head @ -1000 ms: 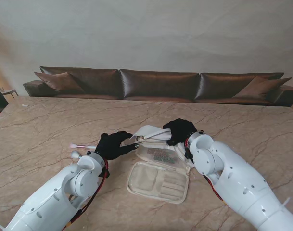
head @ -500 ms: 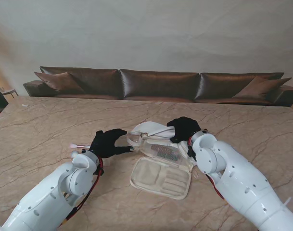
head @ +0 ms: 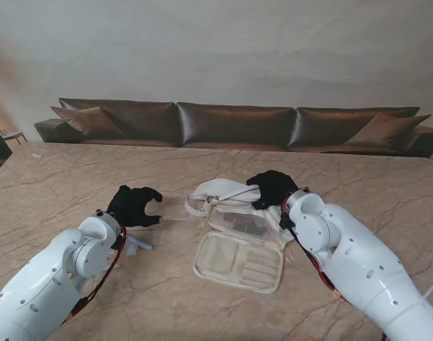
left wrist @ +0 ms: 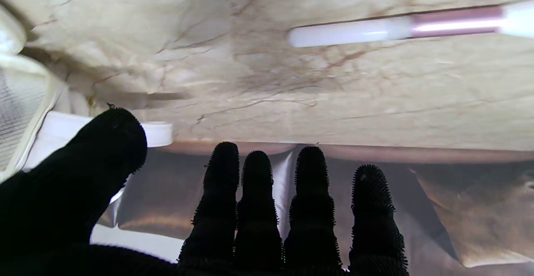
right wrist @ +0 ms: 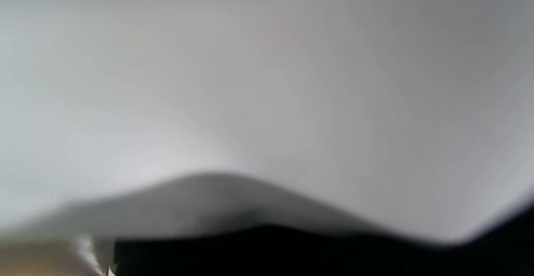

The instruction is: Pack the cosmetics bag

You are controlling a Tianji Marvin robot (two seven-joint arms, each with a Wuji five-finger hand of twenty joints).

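The cream cosmetics bag lies unfolded in the middle of the table, its mesh pocket facing up. My right hand is shut on the bag's upper flap and holds it raised. In the right wrist view only blurred white fabric of the bag shows. My left hand hovers over the table to the left of the bag, open, with its fingers spread and nothing in them. A white and pink stick lies on the marble beyond those fingers. The bag's edge shows beside the thumb.
A pale handle pokes out from under my left wrist on the marble table. A brown sofa runs along the table's far edge. Both forearms cover the near corners.
My left hand has drawn back leftward from the bag's flap and now hangs over the stick. The right hand kept its hold and the bag shifted slightly right.
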